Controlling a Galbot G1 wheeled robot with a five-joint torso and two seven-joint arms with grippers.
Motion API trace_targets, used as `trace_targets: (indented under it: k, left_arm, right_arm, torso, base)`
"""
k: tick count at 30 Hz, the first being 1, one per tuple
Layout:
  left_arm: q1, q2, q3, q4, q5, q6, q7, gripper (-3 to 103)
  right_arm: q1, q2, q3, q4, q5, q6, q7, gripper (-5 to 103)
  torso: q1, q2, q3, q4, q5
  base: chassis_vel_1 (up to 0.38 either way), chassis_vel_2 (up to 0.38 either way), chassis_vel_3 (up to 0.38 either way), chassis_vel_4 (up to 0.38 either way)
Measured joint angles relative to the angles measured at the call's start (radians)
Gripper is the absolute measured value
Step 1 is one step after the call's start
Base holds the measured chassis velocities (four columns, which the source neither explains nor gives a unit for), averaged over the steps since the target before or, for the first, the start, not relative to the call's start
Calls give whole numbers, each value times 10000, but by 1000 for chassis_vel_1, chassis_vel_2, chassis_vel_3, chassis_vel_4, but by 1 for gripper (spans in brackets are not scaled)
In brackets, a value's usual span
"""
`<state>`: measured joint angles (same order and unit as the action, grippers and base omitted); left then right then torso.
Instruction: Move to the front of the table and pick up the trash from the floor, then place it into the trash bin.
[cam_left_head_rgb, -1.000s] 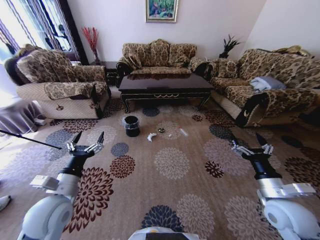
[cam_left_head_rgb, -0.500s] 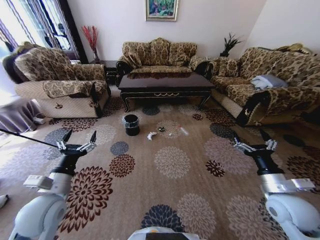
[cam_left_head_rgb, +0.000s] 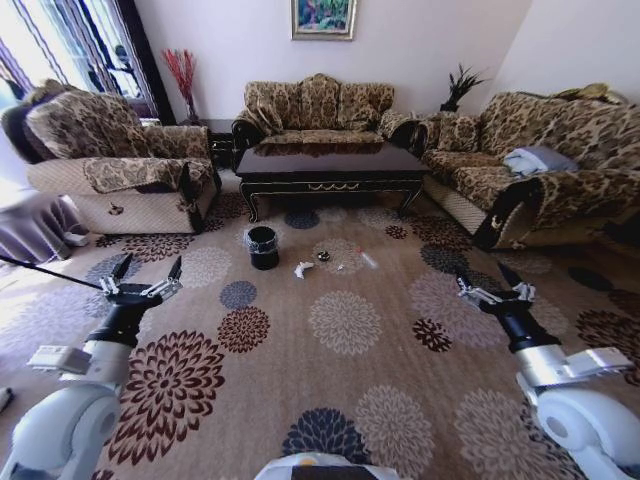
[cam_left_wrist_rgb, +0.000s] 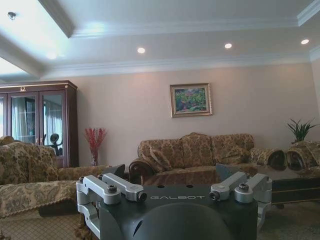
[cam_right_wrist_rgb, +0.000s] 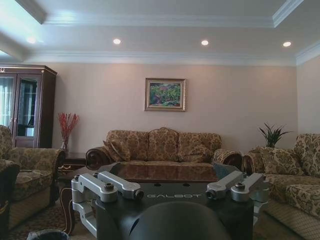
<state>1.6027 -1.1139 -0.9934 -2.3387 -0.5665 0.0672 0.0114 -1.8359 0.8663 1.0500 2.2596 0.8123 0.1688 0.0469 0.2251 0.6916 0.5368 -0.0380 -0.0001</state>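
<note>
Approach step in hand: my left pincer (cam_left_head_rgb: 141, 283) and right pincer (cam_left_head_rgb: 494, 287) hang spread and empty over the carpet (cam_left_head_rgb: 345, 400). Ahead lie the paper (cam_left_head_rgb: 302, 269) and bottle (cam_left_head_rgb: 367, 260) — bin (cam_left_head_rgb: 263, 248) beside, coffee table (cam_left_head_rgb: 330, 166) beyond. Next requirement: drive closer.

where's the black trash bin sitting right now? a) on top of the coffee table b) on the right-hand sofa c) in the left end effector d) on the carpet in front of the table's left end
d: the trash bin stands on the floor just in front of the left end of the table, with the trash scattered beside it.
</note>
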Motion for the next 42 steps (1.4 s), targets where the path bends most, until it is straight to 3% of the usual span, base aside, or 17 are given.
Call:
trace_targets:
  k: [42]
  left_arm:
    - [-81, -231, -315, -311, 1, 203, -170, 100]
  right_arm:
    - [-194, 360, -34, 346, -658, 210, 100, 100]
  torso:
    - [-700, -1800, -1107, 0, 1]
  base:
    - [0, 0, 0, 0]
